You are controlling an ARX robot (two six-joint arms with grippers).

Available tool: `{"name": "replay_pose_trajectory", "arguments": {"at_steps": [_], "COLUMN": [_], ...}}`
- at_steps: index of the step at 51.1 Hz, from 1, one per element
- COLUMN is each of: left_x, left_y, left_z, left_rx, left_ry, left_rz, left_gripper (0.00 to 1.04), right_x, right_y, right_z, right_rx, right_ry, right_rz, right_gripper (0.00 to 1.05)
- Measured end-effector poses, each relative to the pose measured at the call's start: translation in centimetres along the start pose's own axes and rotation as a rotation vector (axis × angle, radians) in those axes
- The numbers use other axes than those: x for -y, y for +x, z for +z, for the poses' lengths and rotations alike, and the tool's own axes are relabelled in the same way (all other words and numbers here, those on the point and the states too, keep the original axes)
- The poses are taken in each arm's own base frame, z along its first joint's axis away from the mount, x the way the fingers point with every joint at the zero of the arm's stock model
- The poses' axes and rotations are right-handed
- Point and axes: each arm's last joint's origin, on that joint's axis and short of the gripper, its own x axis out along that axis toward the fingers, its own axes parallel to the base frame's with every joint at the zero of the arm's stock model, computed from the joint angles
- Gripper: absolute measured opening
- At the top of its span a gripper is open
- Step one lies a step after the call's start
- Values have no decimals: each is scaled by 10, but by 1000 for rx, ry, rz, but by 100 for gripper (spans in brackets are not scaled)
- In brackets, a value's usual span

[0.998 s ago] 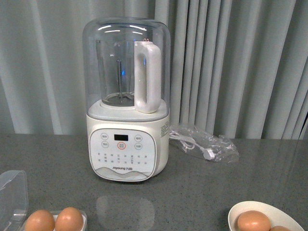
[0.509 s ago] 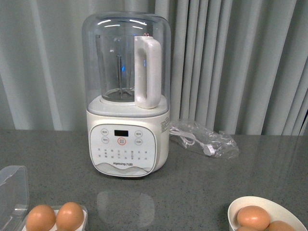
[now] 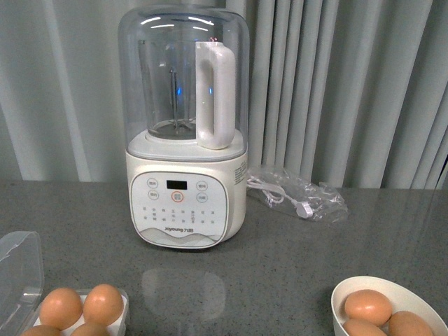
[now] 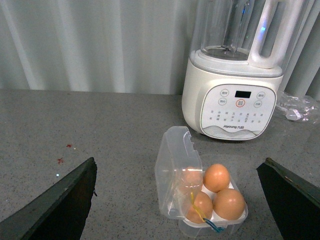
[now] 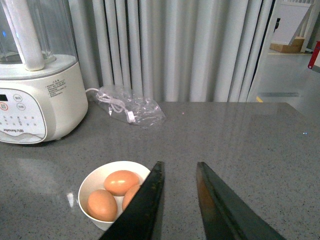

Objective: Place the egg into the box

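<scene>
1. While both arms hang over the tabletop (image 3: 294, 273), the left gripper (image 4: 178, 161) is spread wide and empty, with the box (image 4: 200, 227) below, between its fingers.
2. Right gripper (image 5: 180, 164): fingers a narrow gap apart, pinching nothing, just beside the white bowl (image 5: 90, 182).
3. Box sits front-left of the blender (image 3: 185, 126), lid (image 4: 170, 170) swung up. Three boxed eggs (image 4: 229, 203) are clear. There's a fourth orange shape behind the lid, can't confirm.
4. Three loose eggs (image 5: 121, 181) lie in the bowl, well apart from the box.

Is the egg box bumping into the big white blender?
Apart. The left wrist view shows a strip of bare grey counter between the box and the blender, so they don't meet.
</scene>
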Motion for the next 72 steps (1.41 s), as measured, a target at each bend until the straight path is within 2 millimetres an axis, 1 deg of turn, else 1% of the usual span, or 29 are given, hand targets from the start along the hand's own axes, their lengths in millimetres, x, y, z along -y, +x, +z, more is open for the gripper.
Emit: {"name": "replay_pose_trajectory", "arguments": {"at_steps": [2,6,7,15,17,20,21,24,44,48,49,52,54,56,58,60,62,66,72], "left_x": [0,0,0,0,0,0,0,0,0,1,1,-3,-8,-13,-22,-30,-39,-57,-67], "left_y": [0,0,0,0,0,0,0,0,0,4,5,15,26,36,51,64,76,96,109], "left_z": [0,0,0,0,0,0,0,0,0,0,1,11,23,32,42,45,44,29,20], "left_rx": [0,0,0,0,0,0,0,0,-8,-230,-248,-298,-273,-239,-199,-179,-182,-239,-280], "left_ry": [0,0,0,0,0,0,0,0,-6,-104,-115,-178,-185,-172,-130,-92,-71,-31,20], "left_rz": [0,0,0,0,0,0,0,0,-9,-139,-151,-188,-178,-151,-108,-51,-14,69,102], "left_gripper": [98,98,98,98,98,98,98,98,98,98,98,98,98,98,98,98,98,98,98], "right_x": [0,0,0,0,0,0,0,0,0,0,0,0,0,0,0,0,0,0,0], "right_y": [0,0,0,0,0,0,0,0,0,0,0,0,0,0,0,0,0,0,0], "right_z": [0,0,0,0,0,0,0,0,0,0,0,0,0,0,0,0,0,0,0], "right_rx": [0,1,1,1,1,1,1,1,1,1,1,1,1,1,1,1,1,1,1], "right_ry": [0,0,0,0,0,0,1,0,0,0,0,0,0,0,0,0,0,0,0], "right_rz": [0,0,0,0,0,0,0,0,0,-2,-1,2,1,0,0,0,1,1,1], "right_gripper": [30,48,50,77,87,99,99,97,97,97,97,97,97,97,97,97,97,97,97]}}
